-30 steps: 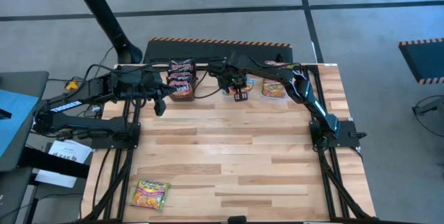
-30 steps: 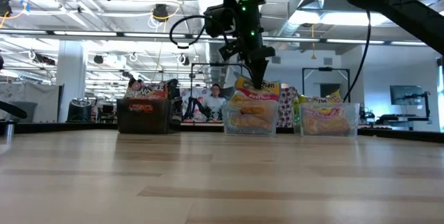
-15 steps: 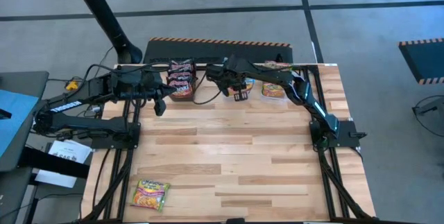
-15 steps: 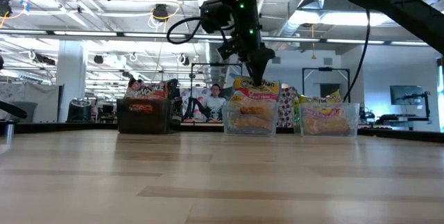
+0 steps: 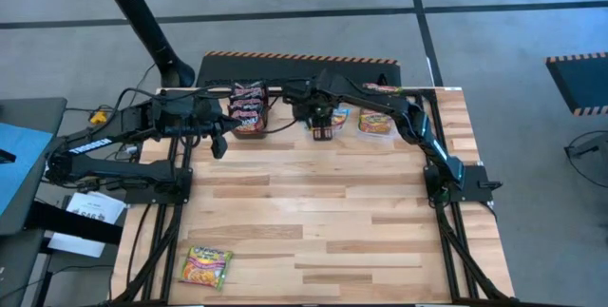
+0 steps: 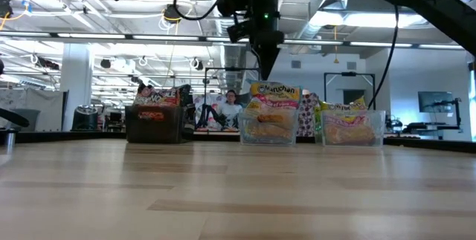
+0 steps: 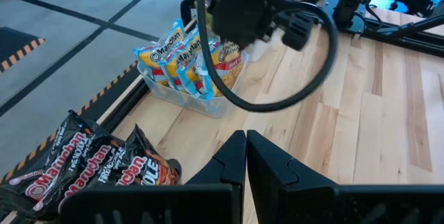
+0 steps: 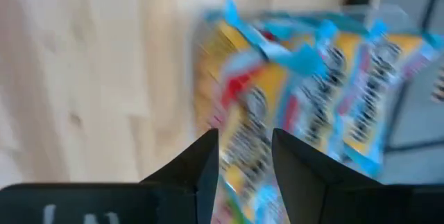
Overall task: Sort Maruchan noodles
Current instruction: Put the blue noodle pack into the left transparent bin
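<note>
The noodle packets are flat, glossy plastic sleeves. Judged from that look, each is light, crinkly and slippery, with a brittle noodle block inside that hard pressure could crack. The soundest hold is likely across a thin sealed edge or the short sides, not flat on the slick printed face.

Blue-edged packets [image 7: 186, 57] stand upright on edge, packed close together in a clear tub [image 7: 208, 102] at the far edge of the counter [image 5: 313, 212]. To one side of that tub, a dark box [image 6: 155, 124] holds dark maroon packets [image 7: 90, 165]. To the other side, a second clear tub [image 6: 349, 130] holds further yellow packets [image 5: 375, 122]; their edge colour is not clear. One green-edged packet [image 5: 206, 265] lies flat and alone, well apart from the clear tub, at the counter's near left corner. It remains unsorted.

The right gripper [image 8: 243, 161] hangs just above the clear tub. Its jaws are spread apart with nothing between them; the blue-edged packets show through the gap below. The left gripper [image 7: 245, 156] hangs high near the dark box, on the side away from the clear tub, jaws pressed together and empty.

Assessment: the lone flat packet offers no raised edge. Jaws would need to come down astride its narrow width and close gently, since the film may slide or buckle.
</note>
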`<state>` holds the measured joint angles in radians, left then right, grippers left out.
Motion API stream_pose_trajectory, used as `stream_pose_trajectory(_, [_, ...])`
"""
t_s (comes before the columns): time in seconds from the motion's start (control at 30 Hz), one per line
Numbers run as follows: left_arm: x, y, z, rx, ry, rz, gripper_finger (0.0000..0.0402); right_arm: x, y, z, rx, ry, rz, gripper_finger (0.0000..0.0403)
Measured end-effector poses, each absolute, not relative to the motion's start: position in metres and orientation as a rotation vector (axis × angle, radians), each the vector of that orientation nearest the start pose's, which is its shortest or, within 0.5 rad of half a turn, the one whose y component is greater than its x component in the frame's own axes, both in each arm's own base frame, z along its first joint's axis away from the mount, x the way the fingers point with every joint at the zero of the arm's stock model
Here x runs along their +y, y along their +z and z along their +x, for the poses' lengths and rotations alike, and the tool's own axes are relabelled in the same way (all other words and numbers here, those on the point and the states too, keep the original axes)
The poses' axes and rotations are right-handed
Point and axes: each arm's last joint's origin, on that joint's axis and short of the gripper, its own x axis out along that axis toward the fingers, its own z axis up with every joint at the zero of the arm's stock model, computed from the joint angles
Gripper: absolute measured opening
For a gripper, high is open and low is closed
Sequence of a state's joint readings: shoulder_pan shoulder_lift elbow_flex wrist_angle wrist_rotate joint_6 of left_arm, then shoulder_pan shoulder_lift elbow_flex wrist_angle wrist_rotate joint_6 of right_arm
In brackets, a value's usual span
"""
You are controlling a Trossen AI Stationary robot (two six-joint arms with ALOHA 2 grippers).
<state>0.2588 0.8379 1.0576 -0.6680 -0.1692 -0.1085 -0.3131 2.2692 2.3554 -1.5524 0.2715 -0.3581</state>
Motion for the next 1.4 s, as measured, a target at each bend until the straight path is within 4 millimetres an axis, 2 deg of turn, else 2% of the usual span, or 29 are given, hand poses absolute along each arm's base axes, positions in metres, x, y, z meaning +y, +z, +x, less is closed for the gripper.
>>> stream_pose_trajectory(0.2, [0.046,0.367,0.156,0.453,0.445,-0.116,0.0000,-0.138,0.291,0.422,1.471,-0.124,-0.186,0.0148])
stream_pose_trajectory(0.47, [0.051,0.357,0.172,0.521,0.447,-0.110,0.0000,-0.140,0.288,0.433,1.377,-0.165,-0.182,0.0148])
stream_pose_trajectory(0.6, [0.052,0.355,0.174,0.533,0.464,-0.106,0.0000,-0.143,0.273,0.439,1.408,-0.179,-0.182,0.0148])
stream_pose_trajectory(1.03, [0.052,0.356,0.173,0.527,0.471,-0.105,0.0000,-0.155,0.272,0.437,1.396,-0.270,-0.093,0.0148])
stream_pose_trajectory(1.4, [0.052,0.356,0.173,0.529,0.471,-0.105,0.0000,-0.158,0.243,0.444,1.479,-0.293,-0.084,0.0148])
